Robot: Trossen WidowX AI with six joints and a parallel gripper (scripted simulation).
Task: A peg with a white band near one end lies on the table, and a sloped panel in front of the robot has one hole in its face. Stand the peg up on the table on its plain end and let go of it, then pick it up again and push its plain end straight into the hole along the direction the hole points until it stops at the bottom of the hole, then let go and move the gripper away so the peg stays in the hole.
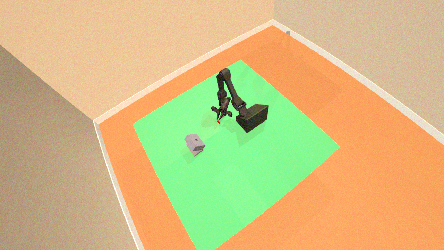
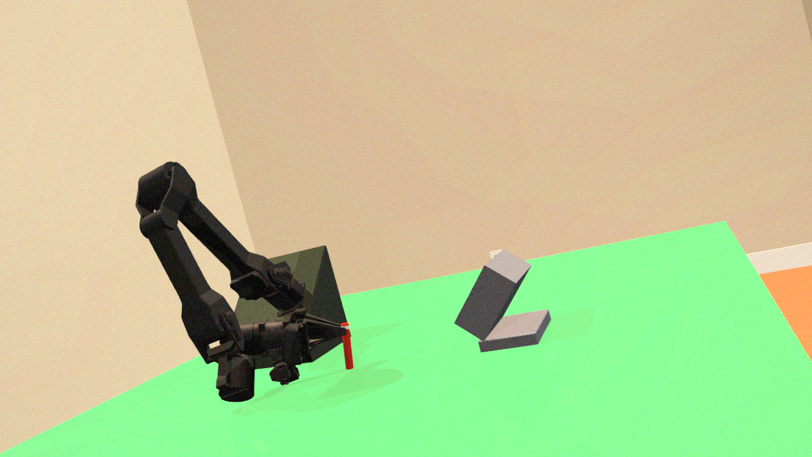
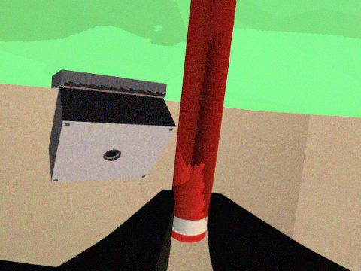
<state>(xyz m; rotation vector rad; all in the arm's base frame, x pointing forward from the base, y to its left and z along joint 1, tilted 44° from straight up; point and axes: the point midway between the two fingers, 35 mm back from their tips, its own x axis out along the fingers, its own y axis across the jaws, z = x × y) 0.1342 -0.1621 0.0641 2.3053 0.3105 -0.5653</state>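
We've got the pincer clenched on the upright peg; release it tilted and it topples.

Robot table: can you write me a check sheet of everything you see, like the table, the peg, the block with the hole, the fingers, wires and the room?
Surface: green table top, with shadows from the arm.
Peg: red, upright, white band at the top, plain end down at or just above the table; cannot tell if it touches.
Sloped panel: grey, tilted on a flat grey foot, one round hole in its face, nothing in it. It stands apart from the peg.
Clutter: nothing seen.
Gripper: lying level, its fingers shut on the peg near the white band.
Cables: nothing seen.
Surroundings: dark base box under the arm, orange floor, beige walls, white skirting.
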